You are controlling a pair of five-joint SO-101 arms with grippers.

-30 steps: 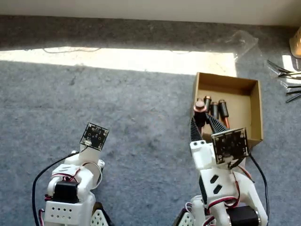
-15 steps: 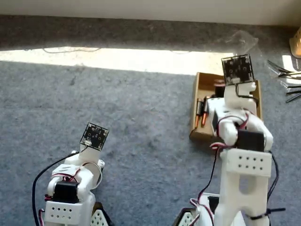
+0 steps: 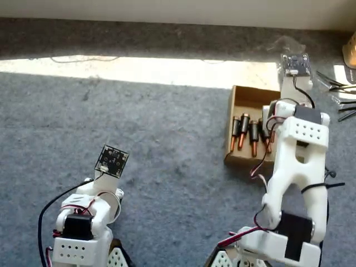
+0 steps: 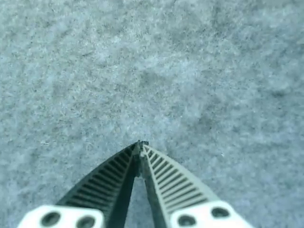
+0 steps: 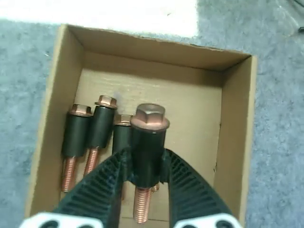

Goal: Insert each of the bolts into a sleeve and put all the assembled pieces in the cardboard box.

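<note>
My right gripper (image 5: 145, 155) hangs over the open cardboard box (image 5: 236, 123), shut on a copper bolt in a black sleeve (image 5: 148, 142), head up. Four more sleeved bolts (image 5: 99, 128) lie side by side on the box floor just beside it. From above, the right arm (image 3: 297, 150) stretches across the box (image 3: 248, 95), and the pieces (image 3: 243, 129) lie in a row inside it. The left arm (image 3: 89, 217) sits at the near left. Its gripper (image 4: 141, 144) is shut on nothing, pointing down at bare grey carpet.
Grey carpet (image 3: 156, 144) covers the floor between the arms. A sunlit strip (image 3: 139, 69) runs behind it. Dark metal tools (image 3: 339, 83) and a clear plastic bag (image 3: 286, 47) lie at the far right, beyond the box.
The right arm has swung forward from the box's left edge to over its inside, carrying the sleeved bolt. The left arm has not moved.
</note>
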